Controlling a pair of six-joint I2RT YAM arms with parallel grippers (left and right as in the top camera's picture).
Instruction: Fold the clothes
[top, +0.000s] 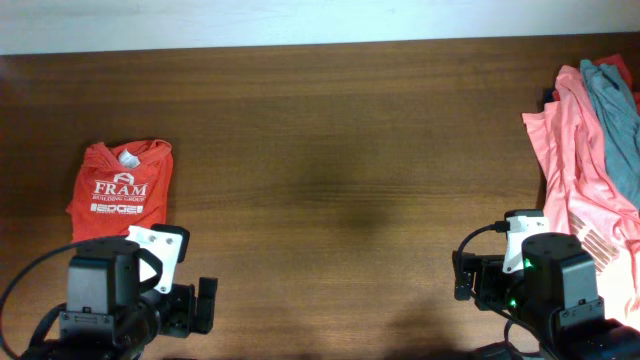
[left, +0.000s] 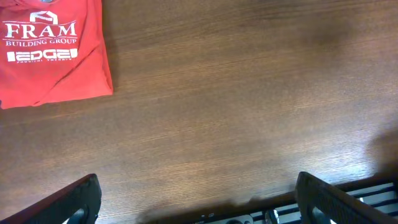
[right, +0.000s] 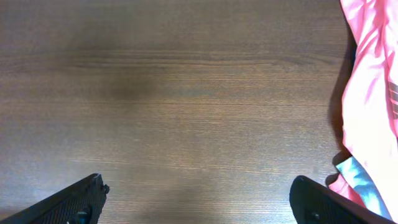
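Here, the left pincer (left: 202, 208) is released, its dark jaws spread wide at the lower edge of the left wrist view, with bare brown wood showing between them. From it, at about eleven o'clock, lies the orange-red T-shirt (left: 53, 53). It is folded into a neat flat rectangle, with the white "FRAM BUILDING GROUP" print facing up. The shirt is apart from the jaws and not touched by them.

The right pincer (right: 199, 208) is likewise released, its jaws wide apart over bare tabletop (top: 330, 150). At roughly two to three o'clock from it the salmon-pink shirts (right: 373, 93) spill in loose folds, near the right jaw but not between the jaws.

Seen from overhead, both arms sit along the six o'clock edge of the tabletop, one at each corner. The folded T-shirt rests at about nine o'clock, just beyond the left arm. The pink shirts form a rumpled heap at three o'clock, and a grey garment (top: 615, 110) is draped over the heap's far side. The middle of the tabletop lies between the two groups.
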